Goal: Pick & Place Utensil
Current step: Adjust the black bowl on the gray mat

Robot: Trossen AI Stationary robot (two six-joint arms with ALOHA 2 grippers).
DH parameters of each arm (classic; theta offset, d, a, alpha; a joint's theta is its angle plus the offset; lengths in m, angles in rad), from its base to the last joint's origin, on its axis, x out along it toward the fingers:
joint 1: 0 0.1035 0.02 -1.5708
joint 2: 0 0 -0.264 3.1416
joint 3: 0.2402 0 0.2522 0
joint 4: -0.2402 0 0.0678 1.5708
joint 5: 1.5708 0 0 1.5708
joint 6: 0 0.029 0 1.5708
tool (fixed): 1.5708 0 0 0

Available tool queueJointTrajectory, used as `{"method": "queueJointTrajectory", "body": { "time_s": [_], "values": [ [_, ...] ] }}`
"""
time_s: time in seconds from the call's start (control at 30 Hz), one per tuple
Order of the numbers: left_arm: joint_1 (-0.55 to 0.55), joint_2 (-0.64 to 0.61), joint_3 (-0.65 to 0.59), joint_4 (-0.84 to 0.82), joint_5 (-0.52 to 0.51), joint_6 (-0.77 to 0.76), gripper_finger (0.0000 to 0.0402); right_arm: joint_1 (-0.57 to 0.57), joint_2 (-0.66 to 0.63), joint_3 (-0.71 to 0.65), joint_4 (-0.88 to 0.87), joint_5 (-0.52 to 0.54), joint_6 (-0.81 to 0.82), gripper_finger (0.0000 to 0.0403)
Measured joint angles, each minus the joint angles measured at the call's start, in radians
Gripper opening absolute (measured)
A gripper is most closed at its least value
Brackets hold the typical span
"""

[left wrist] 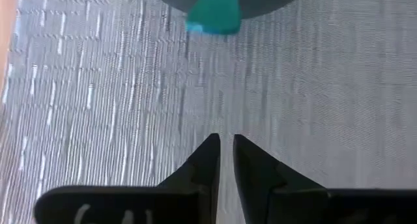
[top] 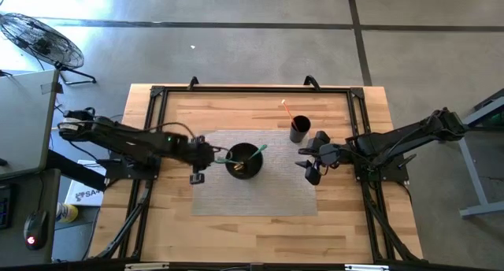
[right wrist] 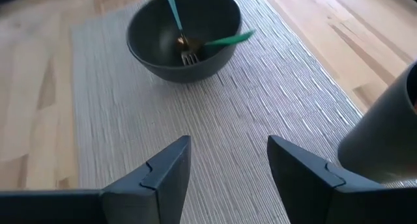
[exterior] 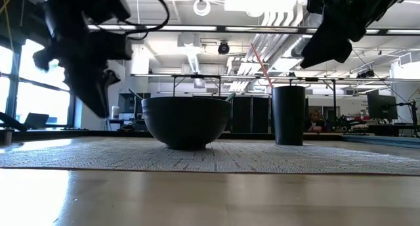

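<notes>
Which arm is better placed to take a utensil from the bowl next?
Probably the left. The left gripper hangs right beside the bowl, though its fingers are shut. The right gripper is open but farther away, near the cup.

My wooden table (top: 197,224) has a grey woven mat (top: 260,200) at its centre. Fan (top: 35,38) on the floor beyond the table's far-left corner. Computer mouse (top: 31,228) left of the table.

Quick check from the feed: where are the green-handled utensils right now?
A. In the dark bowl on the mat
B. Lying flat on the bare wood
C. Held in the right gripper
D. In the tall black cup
A: the right wrist view shows two green-handled utensils resting inside the dark bowl on the mat.
</notes>
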Motion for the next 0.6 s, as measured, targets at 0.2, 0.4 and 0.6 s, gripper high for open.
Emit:
{"method": "queueJointTrajectory", "body": {
  "time_s": [0.2, 0.4, 0.6],
  "values": [
    [-0.068, 0.009, -0.180, 0.402, -0.084, 0.022, 0.0040, -0.002, 0.000, 0.000, 0.094, -0.002, -0.060, 0.0197],
    [-0.071, 0.010, -0.277, 0.680, -0.094, 0.019, 0.0040, -0.002, 0.000, 0.000, 0.167, -0.005, -0.153, 0.0197],
    [-0.071, 0.031, -0.309, 0.846, -0.094, 0.061, 0.0040, -0.002, 0.000, 0.000, 0.172, -0.004, -0.169, 0.0197]
  ]
}}
